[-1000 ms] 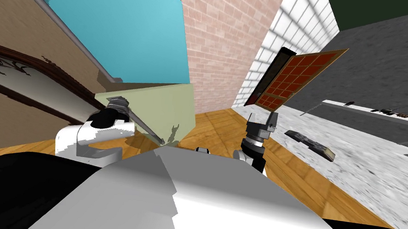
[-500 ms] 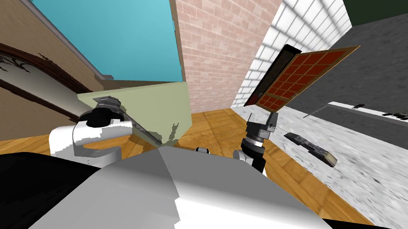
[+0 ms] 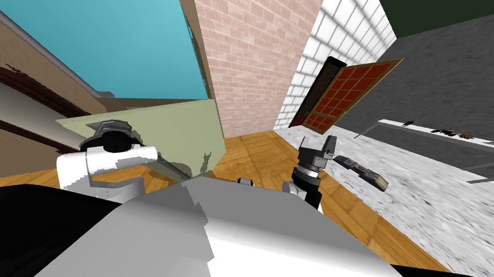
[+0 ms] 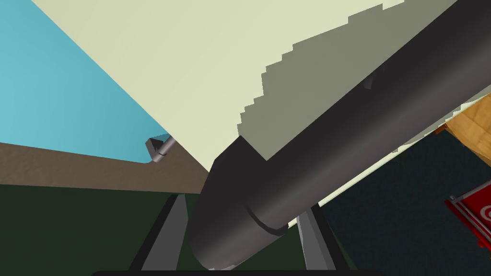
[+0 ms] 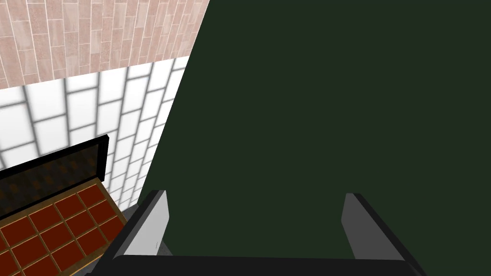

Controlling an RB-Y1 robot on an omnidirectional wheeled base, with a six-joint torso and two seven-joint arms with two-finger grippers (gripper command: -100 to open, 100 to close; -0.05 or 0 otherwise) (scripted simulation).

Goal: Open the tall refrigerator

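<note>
Left gripper point(image 4: 242, 207) clamped on the refrigerator's handle point(image 4: 335, 129): my two fingers point(image 4: 173, 218) press either side of this thick dark grey bar, close to its rounded end. The bar runs slantwise across the pale green refrigerator door point(image 4: 192, 62) and throws a stepped shadow on it. From the head camera, the left gripper point(image 3: 109, 132) sits at the door's point(image 3: 175, 123) lower edge on my left, with the handle point(image 3: 173, 167) running from it toward my chest. The door panel stands at an angle to the turquoise surface point(image 3: 100, 29) behind it. Past the door's edge, wrist camera catches something red and white point(image 4: 472, 215), too partial to name. Right gripper point(image 3: 317, 146) is raised ahead of my chest on the right, fingers point(image 5: 156, 220) spread wide, nothing between them. Wood floor point(image 3: 267, 152) beyond. Farther off: pink brick wall point(image 3: 252, 52), white tiled wall point(image 3: 342, 37), and a red grid-panelled door point(image 3: 348, 95) swung out from a dark frame.
</note>
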